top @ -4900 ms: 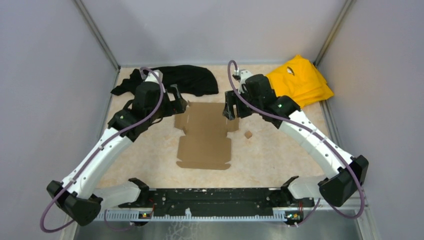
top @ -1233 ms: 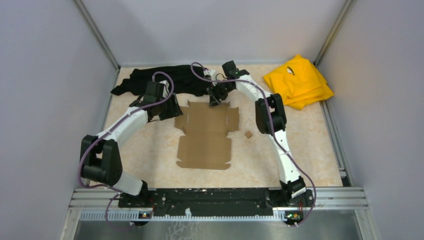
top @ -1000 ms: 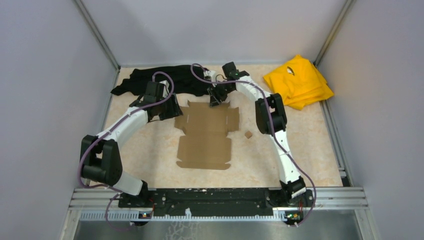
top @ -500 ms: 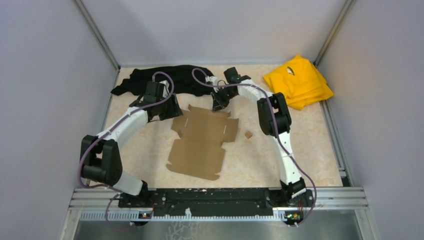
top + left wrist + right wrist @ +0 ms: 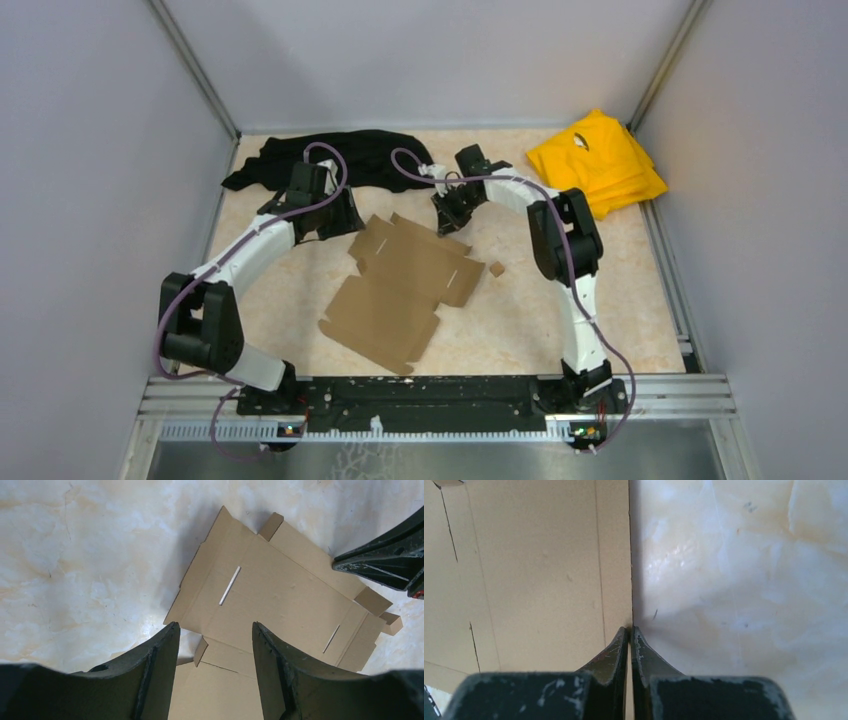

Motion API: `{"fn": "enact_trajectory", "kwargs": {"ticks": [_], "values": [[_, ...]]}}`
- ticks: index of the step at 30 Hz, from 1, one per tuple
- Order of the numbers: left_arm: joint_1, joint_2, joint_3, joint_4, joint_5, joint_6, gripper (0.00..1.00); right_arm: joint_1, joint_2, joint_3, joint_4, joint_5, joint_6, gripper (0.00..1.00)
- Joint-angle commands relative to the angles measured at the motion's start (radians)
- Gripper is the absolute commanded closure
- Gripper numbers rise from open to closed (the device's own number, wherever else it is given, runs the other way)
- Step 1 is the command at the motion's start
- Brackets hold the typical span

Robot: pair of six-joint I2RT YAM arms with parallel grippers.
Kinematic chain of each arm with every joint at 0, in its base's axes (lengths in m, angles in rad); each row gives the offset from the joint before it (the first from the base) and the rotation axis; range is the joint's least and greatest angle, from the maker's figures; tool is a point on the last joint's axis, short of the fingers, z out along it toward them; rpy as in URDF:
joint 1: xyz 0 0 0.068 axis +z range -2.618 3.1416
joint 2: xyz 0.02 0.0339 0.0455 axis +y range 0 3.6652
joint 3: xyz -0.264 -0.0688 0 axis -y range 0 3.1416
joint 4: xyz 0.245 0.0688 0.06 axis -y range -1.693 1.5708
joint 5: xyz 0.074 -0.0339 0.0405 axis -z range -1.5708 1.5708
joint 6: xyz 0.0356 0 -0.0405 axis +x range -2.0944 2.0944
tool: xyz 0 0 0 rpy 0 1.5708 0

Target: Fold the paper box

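Observation:
The paper box (image 5: 405,285) is a flat brown die-cut sheet lying askew in the middle of the table. It fills the middle and right of the left wrist view (image 5: 280,590) and the left half of the right wrist view (image 5: 539,570). My right gripper (image 5: 447,222) is shut on the sheet's far edge, its fingers pinching the thin cardboard edge (image 5: 630,628). My left gripper (image 5: 345,222) hovers open over the sheet's far-left corner (image 5: 215,627) with nothing between its fingers. The right gripper's black fingers (image 5: 385,560) show at the right of the left wrist view.
A black cloth (image 5: 340,160) lies along the back wall behind the left arm. At the back right is a yellow cloth (image 5: 598,165). A tiny brown cube (image 5: 496,268) sits just right of the sheet. Grey walls enclose the table on three sides.
The right gripper closed on the sheet's far edge and drew it to the right. The sheet turned clockwise, its near end swinging left. The left arm moved down.

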Motion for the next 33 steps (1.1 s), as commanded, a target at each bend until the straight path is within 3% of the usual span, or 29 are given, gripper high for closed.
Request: {"fn": "enact_trajectory", "kwargs": {"ticks": [1, 9, 23, 27, 33], "values": [[0.003, -0.031, 0.011, 0.003, -0.013, 0.021, 0.39, 0.002, -0.119, -0.088, 0.080, 0.091, 0.065, 1.00], [0.004, -0.041, 0.017, -0.001, -0.018, 0.023, 0.38, -0.052, -0.250, -0.292, 0.293, 0.137, 0.287, 1.00], [0.001, -0.108, -0.034, -0.018, -0.018, 0.004, 0.38, -0.082, -0.336, -0.417, 0.427, 0.250, 0.606, 1.00], [0.001, -0.133, -0.062, -0.021, -0.018, 0.000, 0.38, -0.092, -0.335, -0.447, 0.483, 0.175, 0.651, 1.00], [-0.009, -0.145, -0.100, -0.017, -0.006, -0.015, 0.38, -0.091, -0.291, -0.419, 0.461, 0.051, 0.580, 1.00]]}}
